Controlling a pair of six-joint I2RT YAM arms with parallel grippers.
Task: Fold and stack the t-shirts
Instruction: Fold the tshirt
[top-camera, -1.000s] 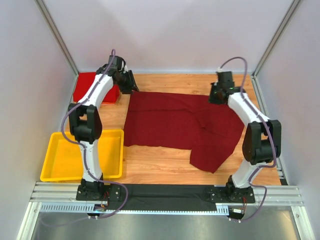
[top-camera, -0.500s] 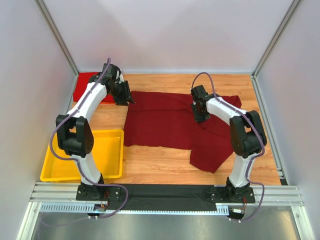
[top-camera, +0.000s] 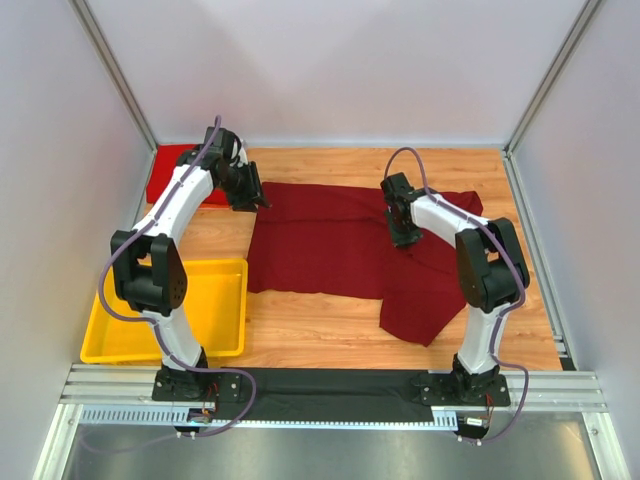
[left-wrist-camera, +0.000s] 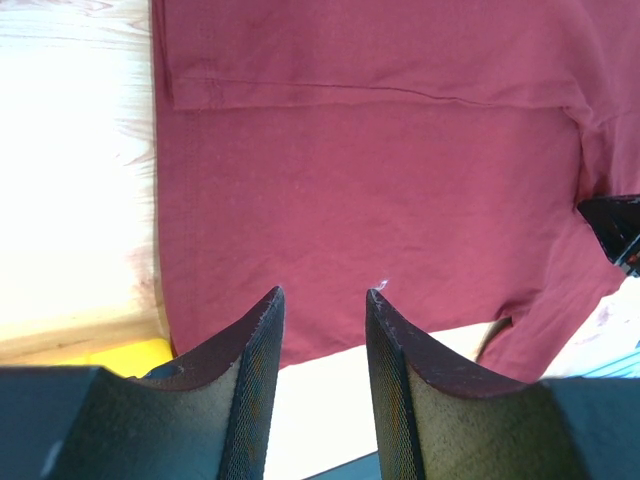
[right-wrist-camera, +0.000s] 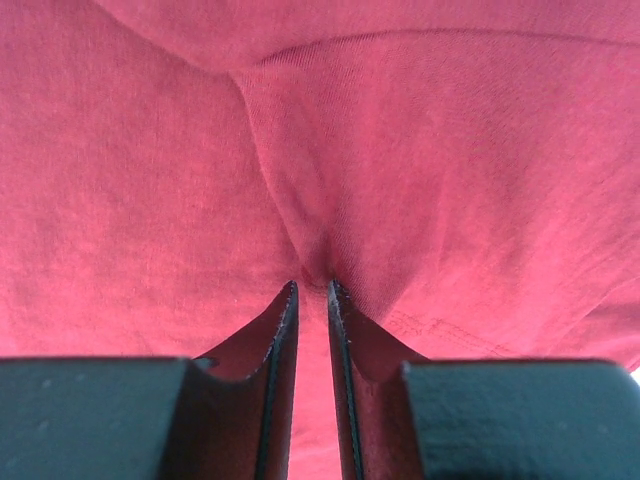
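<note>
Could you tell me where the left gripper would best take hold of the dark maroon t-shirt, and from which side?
Probably the far left corner of the maroon t-shirt, coming in from the left over the bare table. The shirt lies flat, so only its edge offers a lip for a finger to slip under, and the open left gripper hangs close by that corner.

spread t-shirt (top-camera: 330, 240): dk maroon, plain
far-left corner t-shirt (top-camera: 160, 178): brighter red, plain
tray (top-camera: 110, 320): yellow
counter (top-camera: 320, 320): light wood grain
arms (top-camera: 188, 195): white w/ black joints
cables (top-camera: 407, 151): purple
end effector fingers (left-wrist-camera: 250, 380): black, fine mesh texture
</note>
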